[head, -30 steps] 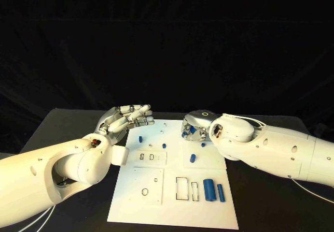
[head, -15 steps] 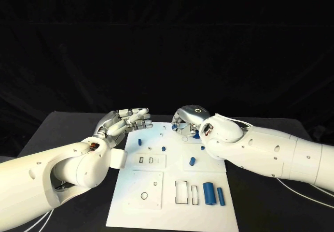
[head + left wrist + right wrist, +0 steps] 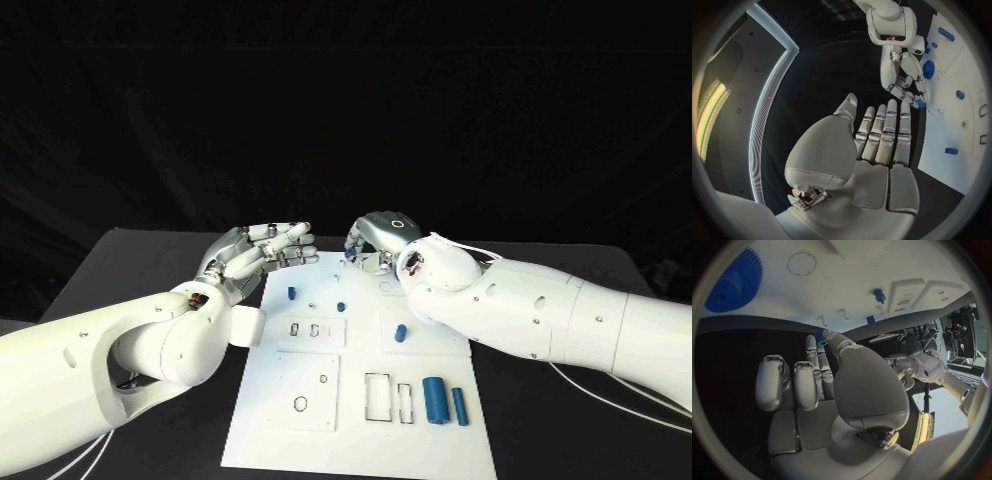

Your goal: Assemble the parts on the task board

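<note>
Fingers (image 3: 820, 342) of the right hand (image 3: 378, 240) pinch a small blue part (image 3: 818, 336) above the upper middle of the task board (image 3: 361, 440). Left hand (image 3: 260, 252) hovers beside the board's upper left edge, fingers (image 3: 886, 132) extended, released, holding nothing. More blue parts (image 3: 444, 402) lie lower right on the board, on the counter (image 3: 144, 260).

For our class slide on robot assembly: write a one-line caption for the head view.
Two robot hands, left hand open and right hand pinching a small blue part, meet above the far edge of the white task board.
</note>
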Available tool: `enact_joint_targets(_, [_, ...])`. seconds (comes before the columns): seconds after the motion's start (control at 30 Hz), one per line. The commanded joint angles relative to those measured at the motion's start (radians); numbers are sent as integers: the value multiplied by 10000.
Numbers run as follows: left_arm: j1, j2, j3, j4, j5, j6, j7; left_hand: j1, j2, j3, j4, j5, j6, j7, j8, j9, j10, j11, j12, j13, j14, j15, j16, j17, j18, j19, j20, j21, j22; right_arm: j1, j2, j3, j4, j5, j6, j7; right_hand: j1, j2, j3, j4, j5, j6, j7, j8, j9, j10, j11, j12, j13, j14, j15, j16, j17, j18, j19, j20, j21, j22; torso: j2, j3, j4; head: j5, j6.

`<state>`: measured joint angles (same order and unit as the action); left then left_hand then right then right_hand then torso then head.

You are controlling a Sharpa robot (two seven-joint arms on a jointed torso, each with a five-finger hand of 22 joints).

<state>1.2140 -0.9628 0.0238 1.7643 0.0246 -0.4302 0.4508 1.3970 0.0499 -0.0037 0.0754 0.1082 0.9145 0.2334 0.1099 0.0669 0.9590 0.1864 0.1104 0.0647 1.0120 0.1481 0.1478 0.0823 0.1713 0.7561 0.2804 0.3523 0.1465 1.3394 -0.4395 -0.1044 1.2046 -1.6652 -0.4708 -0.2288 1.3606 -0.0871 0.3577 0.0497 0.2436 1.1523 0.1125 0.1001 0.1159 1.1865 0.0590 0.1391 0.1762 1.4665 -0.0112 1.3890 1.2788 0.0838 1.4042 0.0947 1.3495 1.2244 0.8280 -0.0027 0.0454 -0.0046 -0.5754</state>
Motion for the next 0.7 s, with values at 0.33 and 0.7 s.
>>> enact_joint_targets(0.33, [92, 17, 10, 49, 15, 193, 71, -38, 20, -62, -20, 10, 6, 104, -58, -14, -1, 80, -60, 0, -26, 49, -46, -15, 102, 7, 21, 39, -7, -79, 326, -22, -376, -41, 14, 22, 23, -77, 71, -12, 12, 28, 23, 8, 78, 74, -20, -23, 7, 537, -91, 64, 15, -158, -7, -82, 55, 17, 8, 1, -22, 82, -26])
enact_joint_targets(0.7, [133, 35, 10, 54, 15, 203, 66, -38, 20, -62, -20, 10, 6, 104, -58, -14, -1, 80, -60, 0, -26, 49, -46, -15, 102, 7, 21, 39, -7, -153, 435, -38, -408, -30, 153, 12, -8, -102, 85, 1, -12, -5, 41, -22, 82, 74, -4, -50, 4, 535, -82, 63, 8, -150, -34, -80, 29, -20, 9, -2, -2, 135, -27])
